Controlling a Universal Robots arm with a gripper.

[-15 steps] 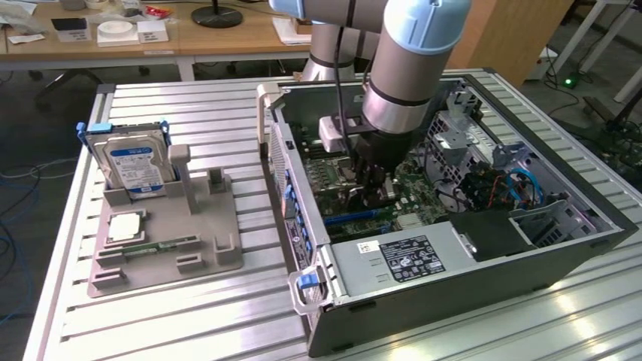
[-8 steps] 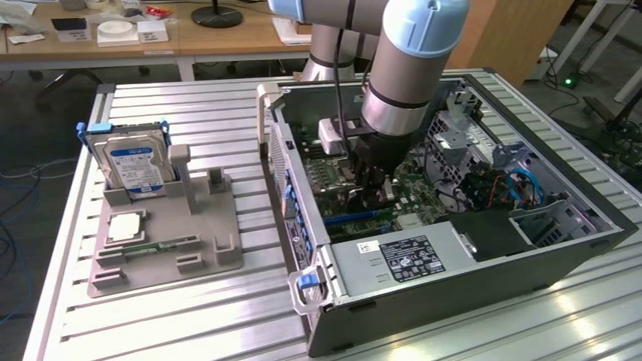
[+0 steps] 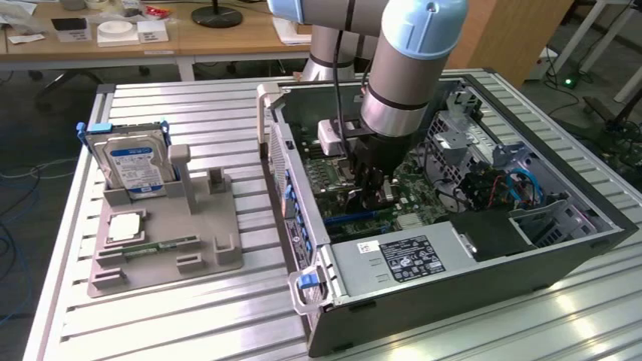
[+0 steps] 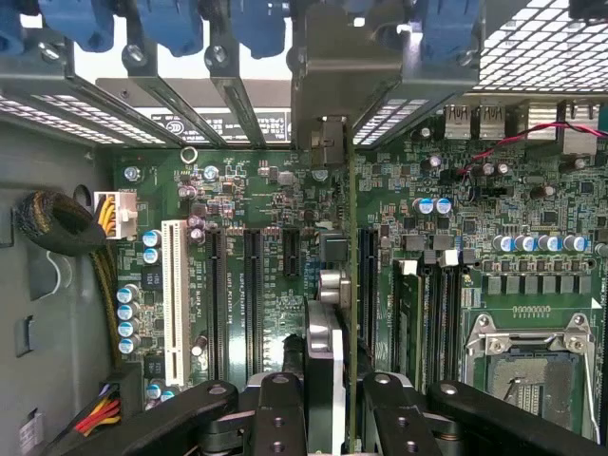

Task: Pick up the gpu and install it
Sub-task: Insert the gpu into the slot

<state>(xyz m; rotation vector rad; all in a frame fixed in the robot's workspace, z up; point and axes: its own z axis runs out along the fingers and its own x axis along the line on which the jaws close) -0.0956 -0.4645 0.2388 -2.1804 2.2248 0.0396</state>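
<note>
Exterior view: one Universal Robots arm (image 3: 407, 68), its joints capped in pale blue, reaches down into a single open grey computer case (image 3: 452, 248) lying on a ribbed aluminium table (image 3: 180, 316). The gripper (image 3: 373, 197) sits low over the green motherboard (image 3: 422, 199), closed on the gpu (image 3: 363, 174), a thin card held on edge. On the exterior view's left a grey moulded holder (image 3: 165, 248) carries one silver hard drive (image 3: 135, 165) with a blue label, standing upright, one square processor (image 3: 125, 226) and one narrow green memory stick (image 3: 161, 245) standing on its long edge. Beyond the table stand wooden desks (image 3: 150, 37) strewn with small items.

Wrist view: two black fingers (image 4: 275, 418) clamp the gpu (image 4: 323, 332), seen edge-on, its metal end bracket near the case's rear wall. The card hangs above the motherboard (image 4: 475, 237) among the long expansion slots; one slot is white (image 4: 174, 294), the others black. One bare processor socket (image 4: 532, 361) lies to the side, and a coil of sleeved cable (image 4: 57, 223) rests against the grey case wall.
</note>
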